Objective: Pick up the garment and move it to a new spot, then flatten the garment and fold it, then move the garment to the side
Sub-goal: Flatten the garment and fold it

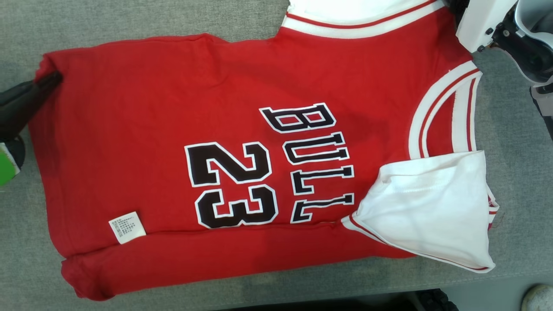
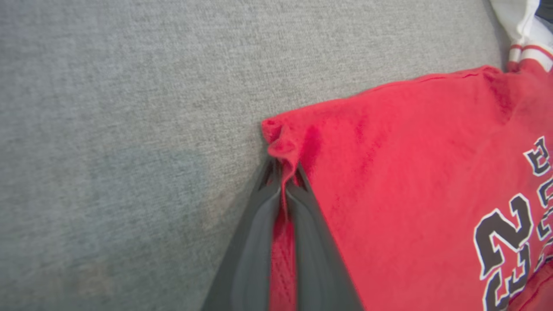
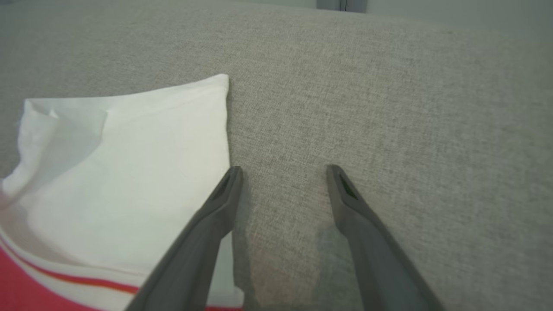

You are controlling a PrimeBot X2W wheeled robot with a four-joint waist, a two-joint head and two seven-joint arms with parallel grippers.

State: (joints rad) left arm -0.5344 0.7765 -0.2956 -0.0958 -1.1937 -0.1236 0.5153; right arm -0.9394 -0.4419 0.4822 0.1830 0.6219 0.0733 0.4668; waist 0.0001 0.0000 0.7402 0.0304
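Red jersey (image 1: 173, 108): left gripper (image 2: 283, 170) clamps 9 o'clock corner; right gripper (image 3: 284, 169) spread wide beside white sleeve (image 3: 129, 172), 1 o'clock; pinch there next, lift both level.

Red garment (image 1: 173, 108), white trim, black lettering.

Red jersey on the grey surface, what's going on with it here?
The left end effector is shut on a bunched corner of the red jersey, which lies spread on the grey surface. The right end effector is open beside the white sleeve, gripping nothing.
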